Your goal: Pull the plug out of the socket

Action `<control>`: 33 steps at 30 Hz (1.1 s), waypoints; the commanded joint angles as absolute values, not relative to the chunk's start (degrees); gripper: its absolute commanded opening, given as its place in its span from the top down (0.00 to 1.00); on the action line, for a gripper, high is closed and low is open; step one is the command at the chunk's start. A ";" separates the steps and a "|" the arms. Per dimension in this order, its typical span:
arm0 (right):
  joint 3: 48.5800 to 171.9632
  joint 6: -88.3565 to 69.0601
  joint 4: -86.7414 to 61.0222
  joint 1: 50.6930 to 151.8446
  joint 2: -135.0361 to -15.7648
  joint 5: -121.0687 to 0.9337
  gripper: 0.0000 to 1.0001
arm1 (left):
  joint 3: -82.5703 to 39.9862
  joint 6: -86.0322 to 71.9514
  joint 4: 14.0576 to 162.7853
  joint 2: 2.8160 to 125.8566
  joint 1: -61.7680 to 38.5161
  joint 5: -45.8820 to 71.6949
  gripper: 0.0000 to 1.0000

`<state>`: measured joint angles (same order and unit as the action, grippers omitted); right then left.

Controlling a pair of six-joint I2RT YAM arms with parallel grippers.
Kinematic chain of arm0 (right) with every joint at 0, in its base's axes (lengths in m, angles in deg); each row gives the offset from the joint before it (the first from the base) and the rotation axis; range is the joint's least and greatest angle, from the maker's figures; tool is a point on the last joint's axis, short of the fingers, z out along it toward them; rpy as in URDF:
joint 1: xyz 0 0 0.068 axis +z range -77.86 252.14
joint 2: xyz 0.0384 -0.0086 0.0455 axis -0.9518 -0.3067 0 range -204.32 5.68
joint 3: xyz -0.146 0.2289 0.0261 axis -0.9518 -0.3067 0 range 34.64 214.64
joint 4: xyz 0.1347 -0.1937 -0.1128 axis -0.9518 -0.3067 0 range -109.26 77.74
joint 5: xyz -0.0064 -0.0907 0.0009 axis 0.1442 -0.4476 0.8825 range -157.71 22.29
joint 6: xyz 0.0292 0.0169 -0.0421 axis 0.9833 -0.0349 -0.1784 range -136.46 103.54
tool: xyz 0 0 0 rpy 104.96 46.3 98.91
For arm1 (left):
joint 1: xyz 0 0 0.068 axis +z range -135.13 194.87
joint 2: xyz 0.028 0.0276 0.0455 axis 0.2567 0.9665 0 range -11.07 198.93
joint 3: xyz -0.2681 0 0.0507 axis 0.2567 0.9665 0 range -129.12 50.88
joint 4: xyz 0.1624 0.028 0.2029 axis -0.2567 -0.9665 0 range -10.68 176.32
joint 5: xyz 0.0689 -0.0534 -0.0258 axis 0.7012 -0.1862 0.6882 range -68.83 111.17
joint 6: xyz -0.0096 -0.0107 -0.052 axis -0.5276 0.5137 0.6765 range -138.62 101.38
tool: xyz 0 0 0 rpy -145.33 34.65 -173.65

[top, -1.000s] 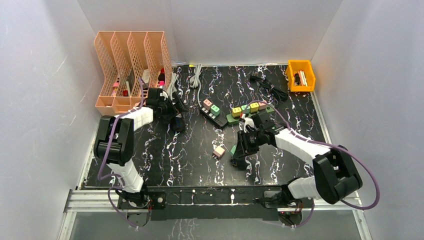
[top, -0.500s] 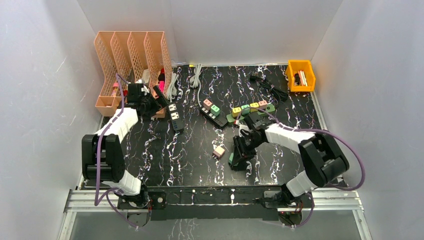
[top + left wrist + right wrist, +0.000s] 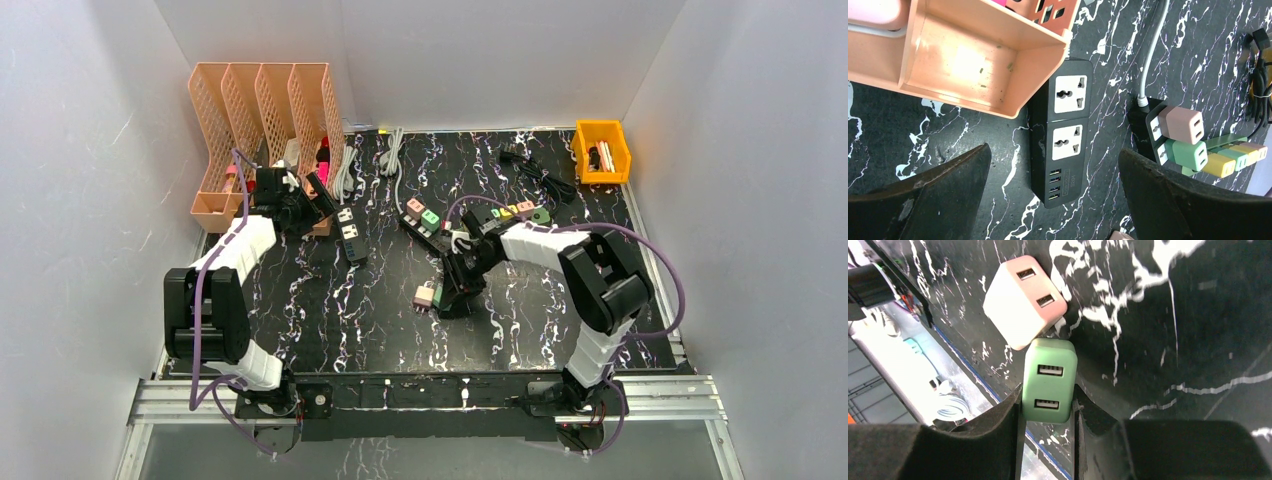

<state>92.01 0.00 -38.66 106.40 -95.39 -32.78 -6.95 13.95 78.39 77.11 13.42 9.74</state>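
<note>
**Table**: black, white-veined. Everything lies on it.

**File rack**: peach, back left. One open end reaches over the head of the empty strip.

**Left tool**: hangs by the rack, jaws spread wide, nothing between them. Its own camera looks straight down on the empty strip, showing two white sockets and a row of USB ports, all bare. Likely parked clear of the work.

**Right tool**: low at table centre, clamped on the green plug. This is the task's thing, free of any socket and held by its two flat sides with the USB face outward. That grip suits a straight pull out of a socket.

**Black strip**: carries a seated pink plug and a seated green one. Beyond it the green strip has more plugs in a row. Judged: several pulls remain.

**Loose pink plug**: lies flat on the table. The held green plug's top edge sits against it or just beside it. Probably a drop spot for pulled plugs.

**Views:** the overhead gives the layout, but the right arm hides the grip. Only the right wrist shows what is clamped, and the left wrist shows the bare sockets closest.
</note>
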 commanded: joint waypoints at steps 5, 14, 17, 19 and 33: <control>96.12 -1.37 -36.25 108.25 -100.10 -32.40 1.00 | -5.57 13.69 77.81 74.12 13.63 8.12 0.02; 99.24 -0.97 -35.84 110.20 -101.99 -32.52 1.00 | -5.11 14.19 78.59 74.20 13.63 7.46 0.02; 100.53 -1.08 -35.83 110.35 -102.73 -32.64 1.00 | -4.86 14.06 78.59 74.00 13.64 7.51 0.02; 101.38 -1.15 -35.86 110.41 -103.35 -32.48 1.00 | -4.64 13.94 78.51 73.78 13.61 7.52 0.02; 101.23 -7.14 -39.53 108.86 -100.89 -29.49 1.00 | -4.23 13.00 78.21 72.42 14.05 8.25 0.02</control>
